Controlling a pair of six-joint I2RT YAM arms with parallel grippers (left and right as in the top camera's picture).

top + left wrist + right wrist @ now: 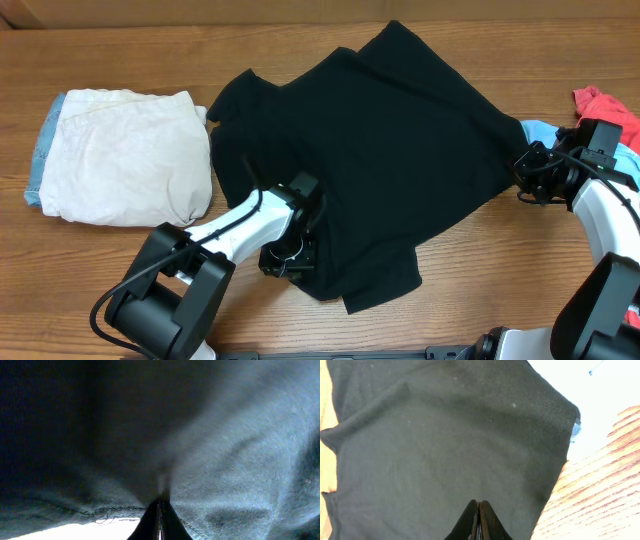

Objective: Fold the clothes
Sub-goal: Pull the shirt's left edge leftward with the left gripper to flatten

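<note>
Large plain black fabric T-shirt (370, 150) lies spread mid-counter (120, 40), long axis roughly near-left to far-right. Left gripper (290, 258) is pinched closed on the near-left edge and right gripper (532, 172) is shut above the cloth near the right edge, holding nothing. The cloth body lies beyond and between both. The pull likely carries the held edge toward the near left, spreading the cloth out.

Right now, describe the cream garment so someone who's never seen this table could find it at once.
On the wooden table, find the large black T-shirt spread across the middle. Left of it, in the overhead view, lies the cream garment, a folded bundle. It is the only cream, folded piece; the red garment lies at the opposite edge.
</note>
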